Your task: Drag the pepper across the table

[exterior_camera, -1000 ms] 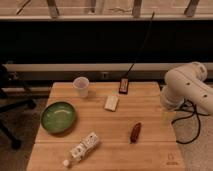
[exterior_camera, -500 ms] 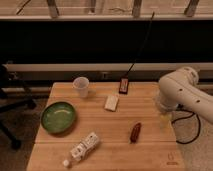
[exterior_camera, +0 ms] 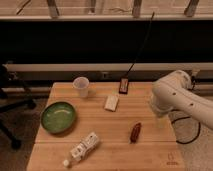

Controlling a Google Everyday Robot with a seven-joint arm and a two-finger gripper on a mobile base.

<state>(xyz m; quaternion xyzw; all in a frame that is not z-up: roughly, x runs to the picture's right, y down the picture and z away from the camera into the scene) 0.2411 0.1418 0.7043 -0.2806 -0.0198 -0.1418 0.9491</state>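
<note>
Untouched so far: pepper [exterior_camera: 135, 132], lying lengthwise near the front right of the table [exterior_camera: 125, 120], well apart from everything else on the wood. Closest to it, the white arm [exterior_camera: 172, 95], shifted only slightly over the last second and still hanging over the table's right edge, behind and to the right of the pepper but clearly not on it. No sign of the gripper, likely hidden behind the arm's bulk, so impossible to tell whether apart or together. Reads as the approach stage: drag not begun, reach and descent to the pepper yet to come. Farther off, white block [exterior_camera: 111, 102], black-and-red device [exterior_camera: 124, 86] and cup [exterior_camera: 81, 86] toward the back, green bowl [exterior_camera: 58, 116] and toppled bottle [exterior_camera: 83, 148] on the left.
</note>
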